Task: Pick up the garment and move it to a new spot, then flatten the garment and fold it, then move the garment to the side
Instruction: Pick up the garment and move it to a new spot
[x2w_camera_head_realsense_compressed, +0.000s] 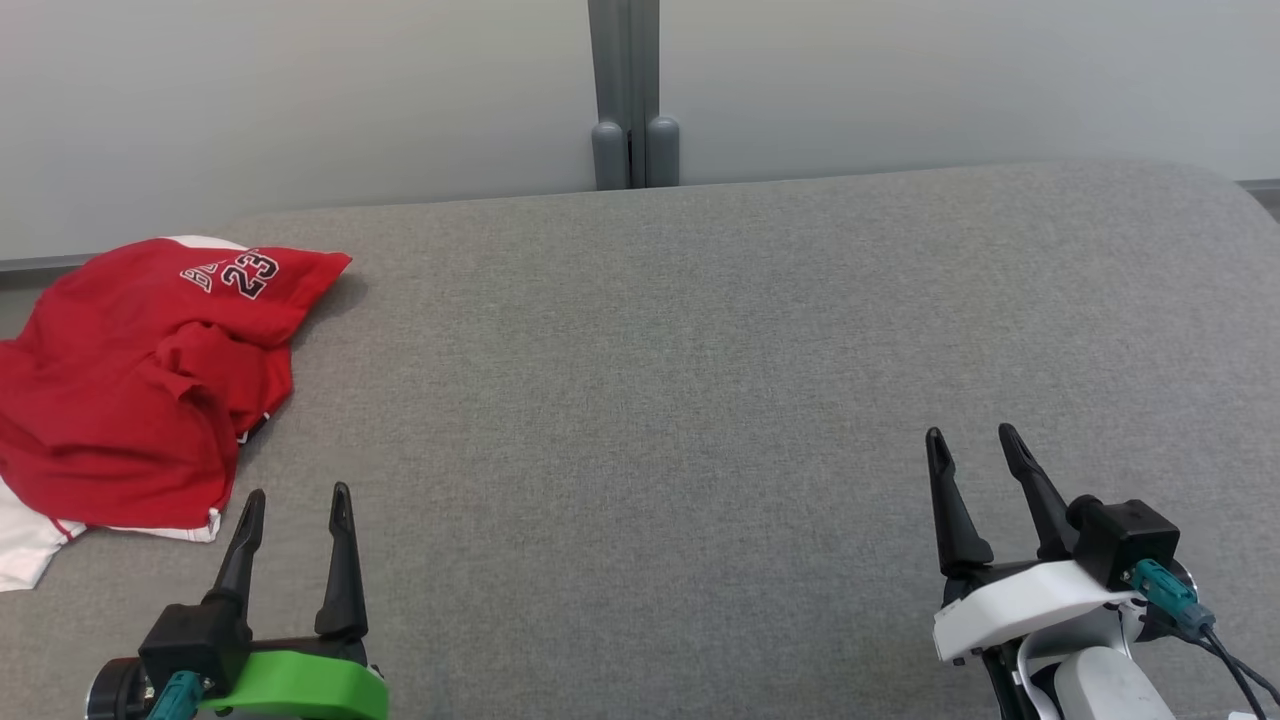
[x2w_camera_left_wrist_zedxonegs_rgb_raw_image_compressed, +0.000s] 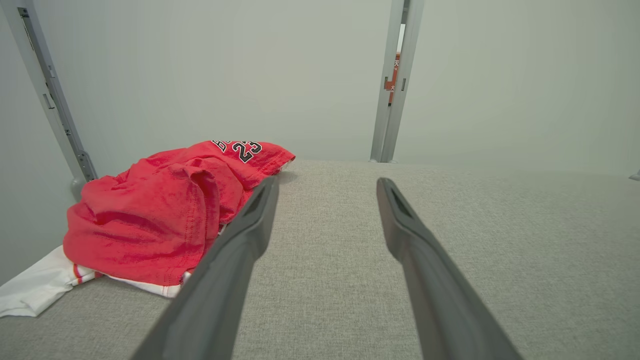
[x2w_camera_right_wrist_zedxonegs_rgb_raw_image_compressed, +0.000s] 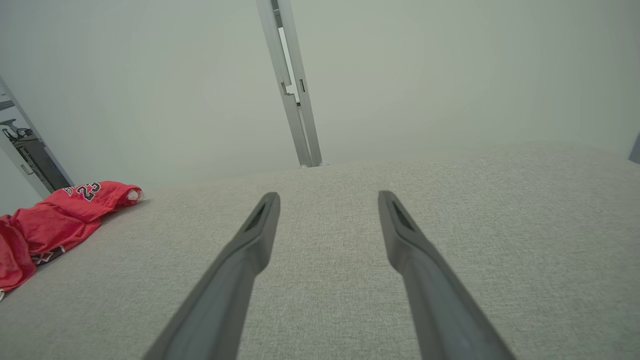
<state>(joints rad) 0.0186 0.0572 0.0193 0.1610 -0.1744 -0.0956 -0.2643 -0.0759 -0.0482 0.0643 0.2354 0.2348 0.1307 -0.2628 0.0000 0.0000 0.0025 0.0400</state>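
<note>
The garment (x2w_camera_head_realsense_compressed: 130, 390) is a crumpled red and white jersey with the number 23, heaped at the far left of the grey fabric surface (x2w_camera_head_realsense_compressed: 650, 400). It hangs partly over the left edge. My left gripper (x2w_camera_head_realsense_compressed: 298, 492) stands open near the front left, just right of the garment's near hem and apart from it. In the left wrist view the garment (x2w_camera_left_wrist_zedxonegs_rgb_raw_image_compressed: 160, 215) lies left of the open left gripper (x2w_camera_left_wrist_zedxonegs_rgb_raw_image_compressed: 327, 182). My right gripper (x2w_camera_head_realsense_compressed: 972, 432) stands open at the front right, far from the cloth. The right wrist view has the garment (x2w_camera_right_wrist_zedxonegs_rgb_raw_image_compressed: 55, 220) at its left edge, away from the right gripper (x2w_camera_right_wrist_zedxonegs_rgb_raw_image_compressed: 327, 195).
A pale wall runs behind the surface, with a grey vertical post (x2w_camera_head_realsense_compressed: 625, 95) at its middle. The surface's back right corner (x2w_camera_head_realsense_compressed: 1200, 185) is rounded. Bare grey fabric spans the middle and right.
</note>
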